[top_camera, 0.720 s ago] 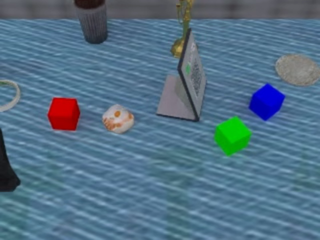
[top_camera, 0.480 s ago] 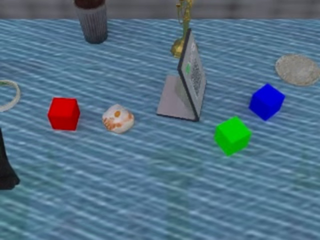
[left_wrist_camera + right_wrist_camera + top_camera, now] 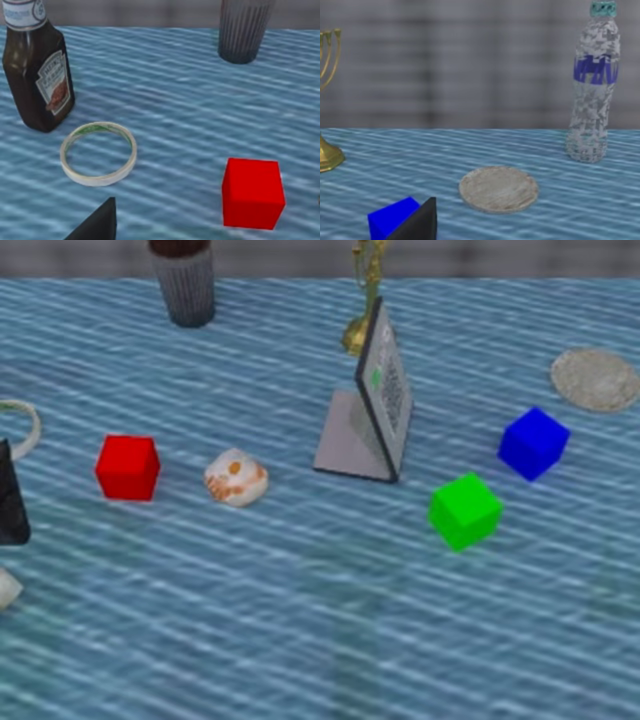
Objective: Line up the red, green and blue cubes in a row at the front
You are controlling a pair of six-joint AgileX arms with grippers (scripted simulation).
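Observation:
The red cube [image 3: 127,467] sits at the table's left and shows large in the left wrist view [image 3: 252,192]. My left gripper [image 3: 10,502] is at the far left edge, just left of the red cube and apart from it; it is open and holds nothing, and only one dark finger [image 3: 97,226] shows in its wrist view. The green cube [image 3: 465,510] rests at the right. The blue cube [image 3: 533,443] lies just behind it, toward the right. My right gripper is outside the top view; its one visible finger [image 3: 419,225] partly covers the blue cube [image 3: 390,220], and it is open.
A white-and-orange lump [image 3: 236,478] lies right of the red cube. A grey folding stand [image 3: 370,410] and a gold candlestick [image 3: 365,290] stand mid-back, a ribbed grey cup [image 3: 187,285] at back left. A tape ring [image 3: 98,153], sauce bottle [image 3: 37,70], stone disc [image 3: 596,378] and water bottle [image 3: 592,90] surround these.
My left gripper has moved toward the back along the left edge, drawing level with the red cube. The cubes have not moved.

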